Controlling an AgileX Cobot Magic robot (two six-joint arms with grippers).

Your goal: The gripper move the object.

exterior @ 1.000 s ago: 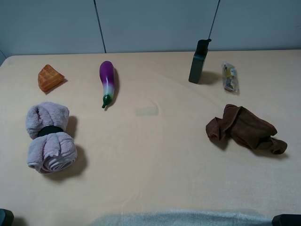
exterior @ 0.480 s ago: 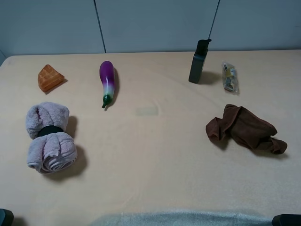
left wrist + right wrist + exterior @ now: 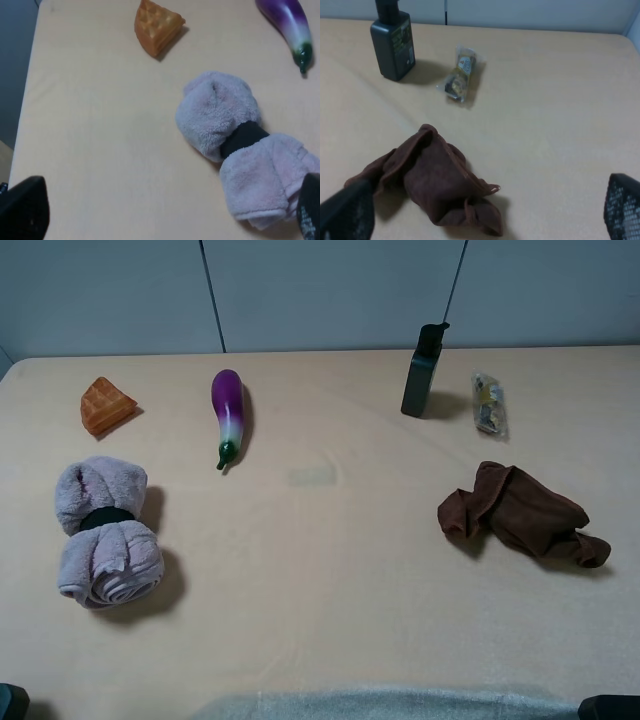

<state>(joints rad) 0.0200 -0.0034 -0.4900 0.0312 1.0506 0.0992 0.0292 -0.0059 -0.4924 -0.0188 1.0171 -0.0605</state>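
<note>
Nothing had moved since a second before, so the job had not started. The left gripper (image 3: 165, 212) had its fingers wide apart short of the rolled towel (image 3: 105, 532), holding nothing. The right gripper (image 3: 485, 210) was wide apart too, near the brown cloth (image 3: 522, 514). I could not tell which thing should move.

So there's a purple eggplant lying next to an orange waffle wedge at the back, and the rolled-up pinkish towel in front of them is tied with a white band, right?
Nearly. The eggplant and the waffle wedge are as you say, and the rolled towel lies in front of them. But the band around its middle is black, not white; the left wrist view shows it most clearly.
</note>
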